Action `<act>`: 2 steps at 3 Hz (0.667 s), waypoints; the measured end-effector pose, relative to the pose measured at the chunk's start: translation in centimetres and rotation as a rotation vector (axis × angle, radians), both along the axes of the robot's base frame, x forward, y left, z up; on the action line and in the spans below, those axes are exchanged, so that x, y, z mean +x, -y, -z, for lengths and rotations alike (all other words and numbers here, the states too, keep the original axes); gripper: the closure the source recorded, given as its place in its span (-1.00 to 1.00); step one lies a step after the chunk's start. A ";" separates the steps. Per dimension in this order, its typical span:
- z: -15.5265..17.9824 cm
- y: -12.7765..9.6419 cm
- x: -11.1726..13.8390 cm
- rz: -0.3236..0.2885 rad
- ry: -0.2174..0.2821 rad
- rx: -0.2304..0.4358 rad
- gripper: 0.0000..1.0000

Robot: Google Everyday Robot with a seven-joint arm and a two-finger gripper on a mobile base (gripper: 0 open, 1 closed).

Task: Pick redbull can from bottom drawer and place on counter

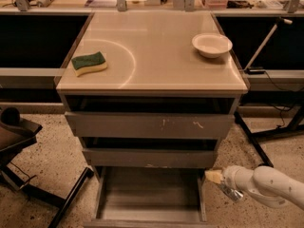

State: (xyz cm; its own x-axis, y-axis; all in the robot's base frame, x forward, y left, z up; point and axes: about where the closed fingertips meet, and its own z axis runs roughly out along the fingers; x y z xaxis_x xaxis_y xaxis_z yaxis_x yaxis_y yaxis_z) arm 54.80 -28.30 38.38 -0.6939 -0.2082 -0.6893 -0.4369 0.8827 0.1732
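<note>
The bottom drawer [149,208] is pulled open below the two wider grey drawers, and the part of its flat floor that shows is bare. The redbull can is not visible in the drawer or on the counter [156,56]. My gripper [214,176] is at the end of the white arm coming in from the lower right. It sits just outside the drawer's right back corner, level with the drawer's top edge. A small silvery piece [232,194] shows under the wrist; I cannot tell what it is.
A green-and-yellow sponge [89,63] lies on the counter's left side and a white bowl [212,44] on its right. The top drawer [149,126] and middle drawer [149,157] are slightly open. Dark stand legs [66,203] are on the floor at left, and more legs [254,146] at right.
</note>
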 end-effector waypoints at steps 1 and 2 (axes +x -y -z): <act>0.0 0.0 0.0 0.000 0.000 0.000 1.00; -3.9 -1.6 -0.6 -0.026 0.055 -0.055 1.00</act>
State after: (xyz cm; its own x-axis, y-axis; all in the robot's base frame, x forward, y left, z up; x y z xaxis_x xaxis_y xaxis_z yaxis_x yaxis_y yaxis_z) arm 54.19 -26.72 42.28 -0.6490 -0.2647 -0.7133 -0.4677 0.8783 0.0996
